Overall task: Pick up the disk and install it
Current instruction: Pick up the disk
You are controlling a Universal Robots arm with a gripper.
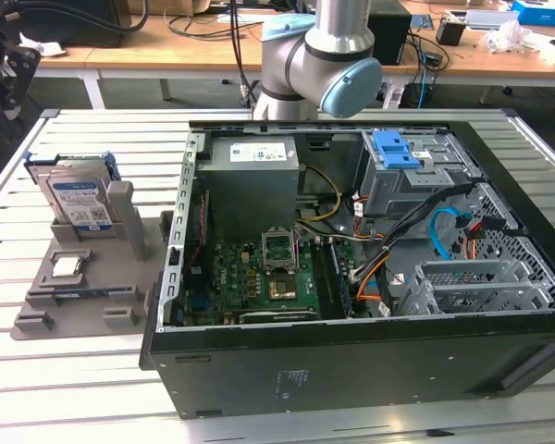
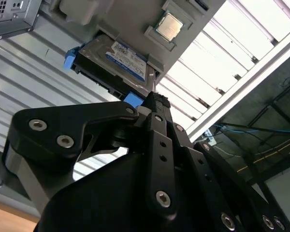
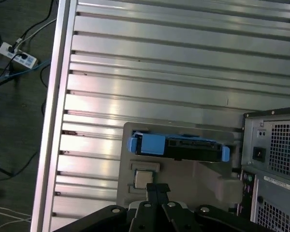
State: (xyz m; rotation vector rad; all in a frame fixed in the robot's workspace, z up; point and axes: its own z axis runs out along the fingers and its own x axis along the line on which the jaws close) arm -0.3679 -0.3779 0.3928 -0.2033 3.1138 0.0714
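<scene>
Disk: The disk (image 1: 77,196) stands up on its edge in a slot of the grey holder (image 1: 74,301). It is silver, with a white and blue sticker and blue strips on its sides. It is at the exterior view's left, outside the big computer box (image 1: 351,370).

Pincer: In both wrist views the black pincer (image 3: 157,186) is over the holder and looks down on the disk. Its two fingers (image 2: 158,140) are pressed close together. There is nothing between them. The pincer is well apart from the disk and touches nothing.

Chip: A small square silver chip (image 1: 67,266) lies flat on the holder, just beside the disk.

Holder: It sits on the tabletop (image 1: 74,388), just beside the computer box.

Computer box: It lies on its side with the lid off. A green board (image 1: 277,277) and many wires are inside.

Cage: A grey metal cage (image 1: 416,180) with a blue clip (image 1: 395,148) sits in the far corner of the box.

Arm: The grey and blue arm (image 1: 319,55) is behind the box in the exterior view.

Tabletop: It is made of long silver strips.
</scene>
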